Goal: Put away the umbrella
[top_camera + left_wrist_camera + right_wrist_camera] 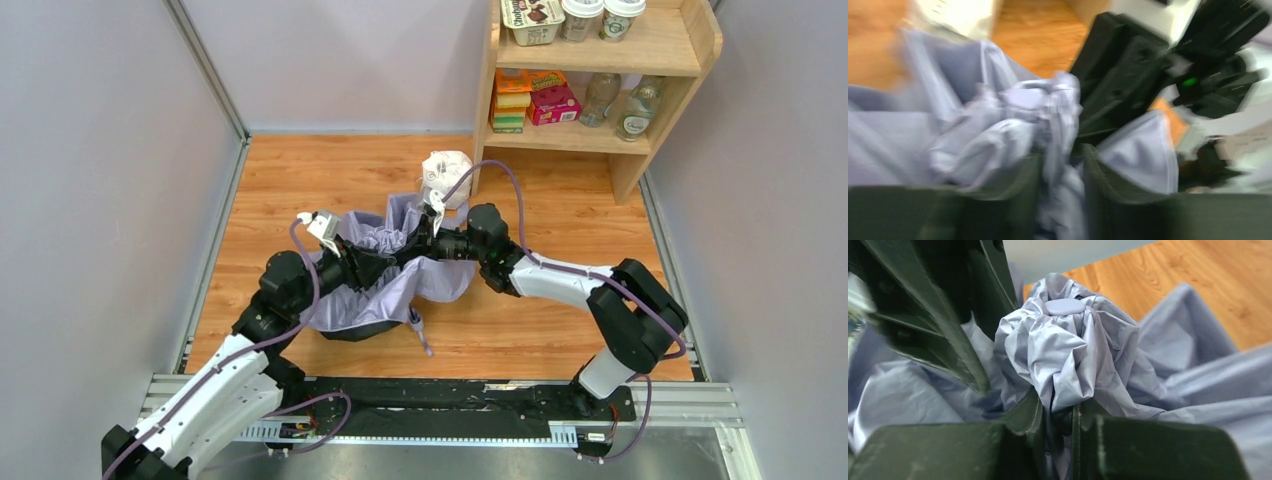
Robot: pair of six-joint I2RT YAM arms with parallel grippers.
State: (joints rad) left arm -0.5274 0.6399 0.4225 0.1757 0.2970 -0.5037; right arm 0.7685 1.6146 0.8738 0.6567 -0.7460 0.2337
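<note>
The umbrella (385, 300) lies crumpled on the wooden floor, its lavender canopy spread loosely. Its small handle with a strap (421, 337) points toward the near edge. Both grippers meet over the middle of the canopy. My right gripper (1060, 410) is shut on the bunched cloth (1068, 350) just below the round lavender top cap (1064, 306). The left wrist view is blurred. In it, my left gripper (1060, 155) has its fingers apart with canopy cloth (998, 130) hanging between them. The right gripper's black body (1128, 65) is close in front of it.
A white plastic-wrapped lump (447, 172) sits just behind the umbrella, at the foot of a wooden shelf unit (705, 45) holding boxes, cups and bottles. Grey walls close in the left, back and right sides. A metal rail (660, 400) runs along the near edge.
</note>
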